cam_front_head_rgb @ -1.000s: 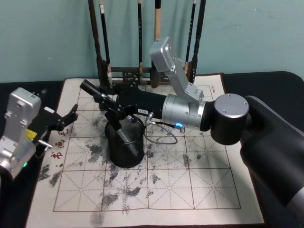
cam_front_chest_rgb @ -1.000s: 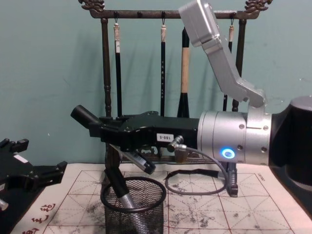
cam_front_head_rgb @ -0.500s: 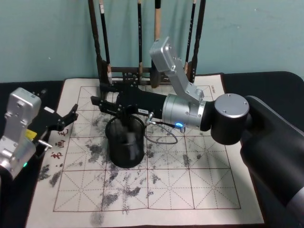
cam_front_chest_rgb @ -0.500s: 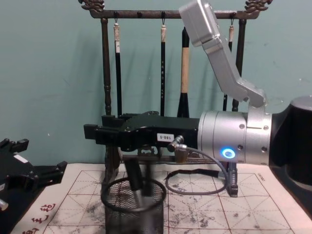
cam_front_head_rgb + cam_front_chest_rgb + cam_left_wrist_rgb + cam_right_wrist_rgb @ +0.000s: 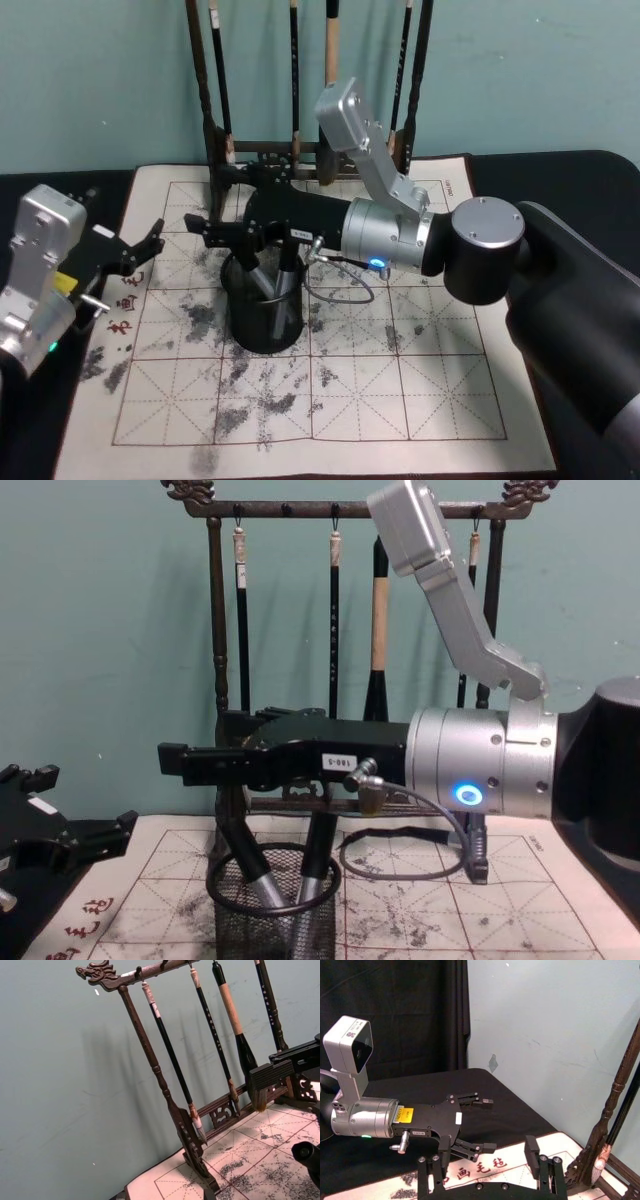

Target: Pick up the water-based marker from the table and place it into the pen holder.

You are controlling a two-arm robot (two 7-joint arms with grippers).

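Inside the pen holder (image 5: 270, 905), two markers (image 5: 252, 872), lower ends mesh-veiled.

- A small white label (image 5: 338, 761) is seen on the side of the black body of the right tool (image 5: 215, 760) in the chest view; dark digits are printed on it, seemingly "180-5", though the reading is uncertain.
- Red characters (image 5: 128, 302) are printed along the 9 o'clock edge of the calligraphy mat (image 5: 420, 400) in the head view; they cannot be made out.
- Further red characters (image 5: 480, 1166) are seen on the mat in the right wrist view, one resembling "画".
- A yellow sticker (image 5: 406, 1114) is carried on the left tool (image 5: 487, 1124); its print is too small to be read.
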